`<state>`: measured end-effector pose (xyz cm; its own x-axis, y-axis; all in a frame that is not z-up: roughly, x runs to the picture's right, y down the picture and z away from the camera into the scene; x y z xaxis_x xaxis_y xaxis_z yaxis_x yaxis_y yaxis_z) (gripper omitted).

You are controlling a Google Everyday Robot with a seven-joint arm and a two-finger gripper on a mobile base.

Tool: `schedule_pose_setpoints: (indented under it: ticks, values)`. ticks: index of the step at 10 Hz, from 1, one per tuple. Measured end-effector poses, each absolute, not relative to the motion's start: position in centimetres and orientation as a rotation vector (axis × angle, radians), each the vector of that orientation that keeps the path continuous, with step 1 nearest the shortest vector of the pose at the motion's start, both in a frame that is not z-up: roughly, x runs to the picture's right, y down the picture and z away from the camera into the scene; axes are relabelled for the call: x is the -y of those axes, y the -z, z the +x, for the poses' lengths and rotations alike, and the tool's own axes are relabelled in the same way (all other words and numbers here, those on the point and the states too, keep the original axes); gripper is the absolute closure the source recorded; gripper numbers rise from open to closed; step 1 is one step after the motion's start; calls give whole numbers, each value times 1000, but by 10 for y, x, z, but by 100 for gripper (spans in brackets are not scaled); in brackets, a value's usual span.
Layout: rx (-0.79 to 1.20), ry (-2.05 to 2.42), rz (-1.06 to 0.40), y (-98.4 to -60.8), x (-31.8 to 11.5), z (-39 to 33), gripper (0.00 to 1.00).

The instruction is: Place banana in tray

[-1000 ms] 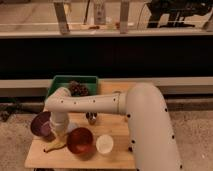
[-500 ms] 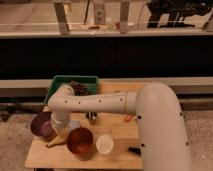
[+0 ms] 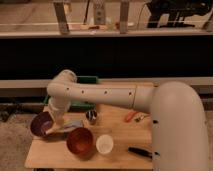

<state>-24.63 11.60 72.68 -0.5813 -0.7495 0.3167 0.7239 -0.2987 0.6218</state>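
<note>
The banana [image 3: 54, 131] sits in the closed jaws of the gripper [image 3: 58, 126], raised above the gap between the purple bowl [image 3: 39, 124] and the red bowl [image 3: 80, 141]. A second ago it lay nearer the front edge of the desk [image 3: 120, 150]. It now looks lifted, so the pick seems done. The carry to the green tray [image 3: 90, 79], behind the arm, remains.
</note>
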Motion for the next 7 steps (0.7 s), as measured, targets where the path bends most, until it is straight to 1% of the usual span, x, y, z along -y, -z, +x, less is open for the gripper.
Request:
schedule_pose_setpoints:
  ticks: [3,7]
  values:
    - [883,1938,119,-724,-87,-246,100]
    - [773,1822,206,-723,-39,-232,100]
